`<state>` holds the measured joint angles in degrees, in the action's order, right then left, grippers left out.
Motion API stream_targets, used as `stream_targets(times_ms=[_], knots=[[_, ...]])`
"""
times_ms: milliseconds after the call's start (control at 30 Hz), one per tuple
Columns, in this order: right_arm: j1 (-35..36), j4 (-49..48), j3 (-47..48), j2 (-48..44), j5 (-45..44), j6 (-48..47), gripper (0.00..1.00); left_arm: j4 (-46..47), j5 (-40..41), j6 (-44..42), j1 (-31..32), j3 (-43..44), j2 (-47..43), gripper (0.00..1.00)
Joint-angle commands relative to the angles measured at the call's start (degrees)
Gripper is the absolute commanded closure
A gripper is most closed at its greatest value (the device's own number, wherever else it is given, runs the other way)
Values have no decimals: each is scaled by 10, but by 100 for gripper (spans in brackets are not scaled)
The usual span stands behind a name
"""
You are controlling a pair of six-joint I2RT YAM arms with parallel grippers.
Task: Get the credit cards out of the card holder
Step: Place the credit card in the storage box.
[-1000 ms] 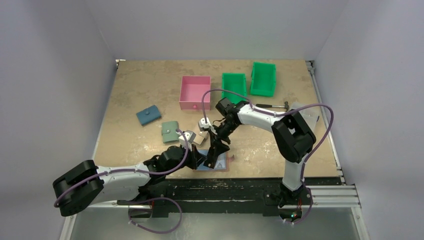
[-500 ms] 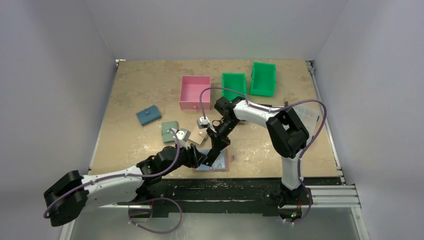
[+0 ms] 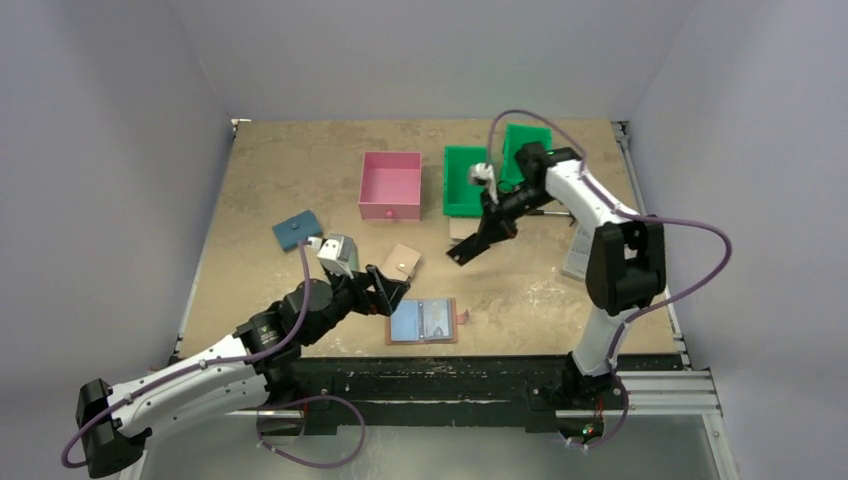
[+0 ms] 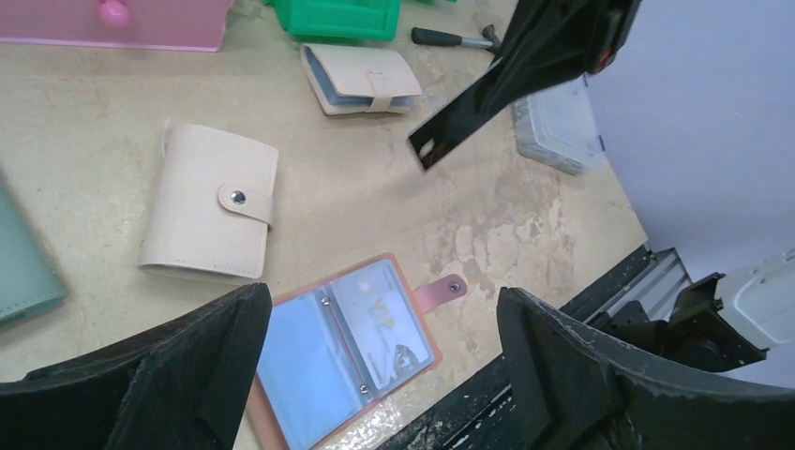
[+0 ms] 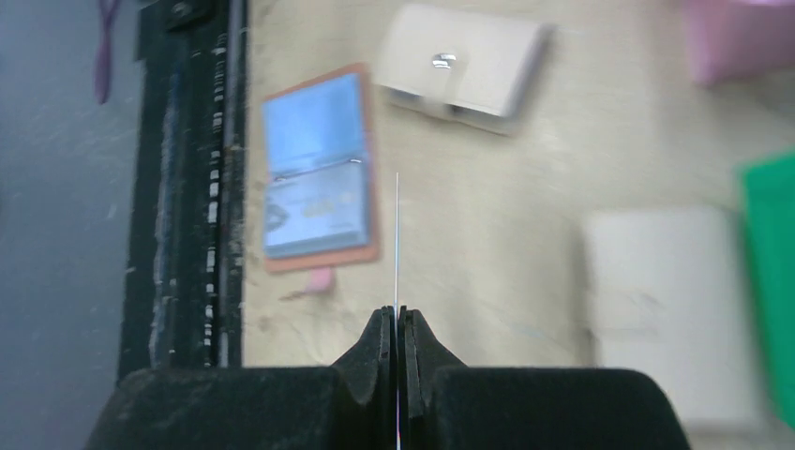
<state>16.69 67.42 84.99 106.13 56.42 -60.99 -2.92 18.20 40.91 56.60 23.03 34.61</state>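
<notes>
The reddish-brown card holder lies open near the table's front edge, its light blue lining up. A pale grey credit card sits in its right pocket. My right gripper is raised over the middle of the table, shut on the black credit card, which hangs tilted in the air. In the right wrist view that card shows edge-on between the closed fingers. My left gripper hovers open just left of the holder, nothing between its fingers.
A beige snap wallet lies behind the holder, and a second one lies farther back. A blue wallet is at the left. A pink bin and two green bins stand at the back. A hammer and clear box are right.
My right gripper shut on the black card, pulled it from the holder and carried it up and back to the right. My left gripper opened and drew back left off the holder.
</notes>
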Motion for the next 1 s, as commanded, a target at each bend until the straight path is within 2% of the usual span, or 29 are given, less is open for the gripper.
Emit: stream_targets(times_ms=[0, 167, 333, 400, 533, 767, 967], knots=[[-96, -29, 66, -29, -20, 66, 100, -61, 38, -28, -3, 62, 31, 1], [-189, -226, 127, -22, -138, 283, 100, -58, 64, -35, -3, 81, 63, 1], [-199, -392, 118, -21, -256, 443, 100, -51, 84, -27, -3, 73, 54, 1], [-198, -417, 129, -7, -313, 484, 100, -60, 89, -23, -3, 70, 43, 1], [-197, -428, 164, 37, -364, 539, 100, -78, 93, -10, -3, 59, 17, 1], [-178, -423, 198, 101, -368, 572, 100, -69, 95, 1, -3, 44, 13, 1], [-151, -414, 244, 159, -375, 587, 93, -64, 95, -6, -3, 56, 41, 1]])
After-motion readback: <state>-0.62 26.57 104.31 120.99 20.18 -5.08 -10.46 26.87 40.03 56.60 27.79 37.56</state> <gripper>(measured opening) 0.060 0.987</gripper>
